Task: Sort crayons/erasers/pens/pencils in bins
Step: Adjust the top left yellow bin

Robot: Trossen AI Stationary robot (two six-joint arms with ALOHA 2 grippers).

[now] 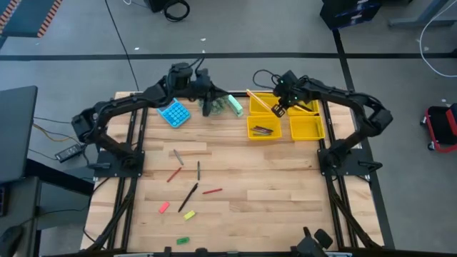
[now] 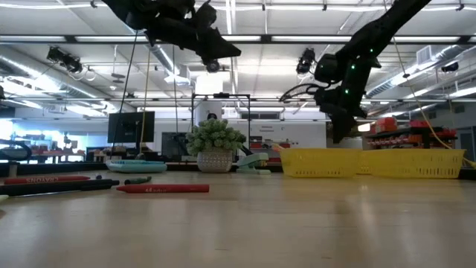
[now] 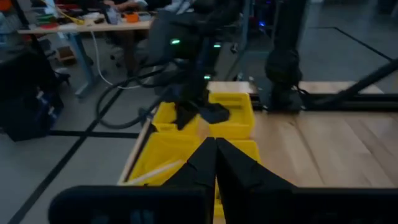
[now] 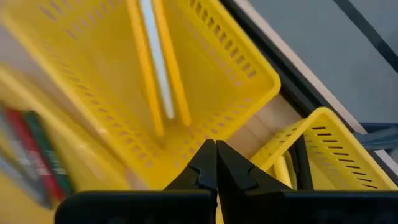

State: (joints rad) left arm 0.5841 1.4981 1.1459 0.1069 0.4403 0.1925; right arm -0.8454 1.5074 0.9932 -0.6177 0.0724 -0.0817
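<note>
Four yellow bins (image 1: 285, 116) stand at the table's far right; the far-left one (image 4: 205, 74) holds pencils (image 4: 155, 56), and the one nearer (image 1: 263, 128) holds dark sticks. On the bare wood lie pens (image 1: 188, 197), red crayons (image 1: 212, 191) (image 2: 162, 189) and pink (image 1: 163, 208), yellow (image 1: 189, 214) and green (image 1: 183, 240) erasers. My right gripper (image 1: 278, 108) (image 4: 216, 149) hangs shut and empty over the bins, pointing steeply down. My left gripper (image 1: 223, 97) (image 3: 216, 146) is shut and empty, held high and nearly level at the far edge, pointing toward the bins.
A blue calculator (image 1: 173, 113), a small potted plant (image 2: 216, 145) and a pale green object (image 1: 234, 105) sit at the far edge, under and beside my left arm. Open wood lies between the loose items and the bins.
</note>
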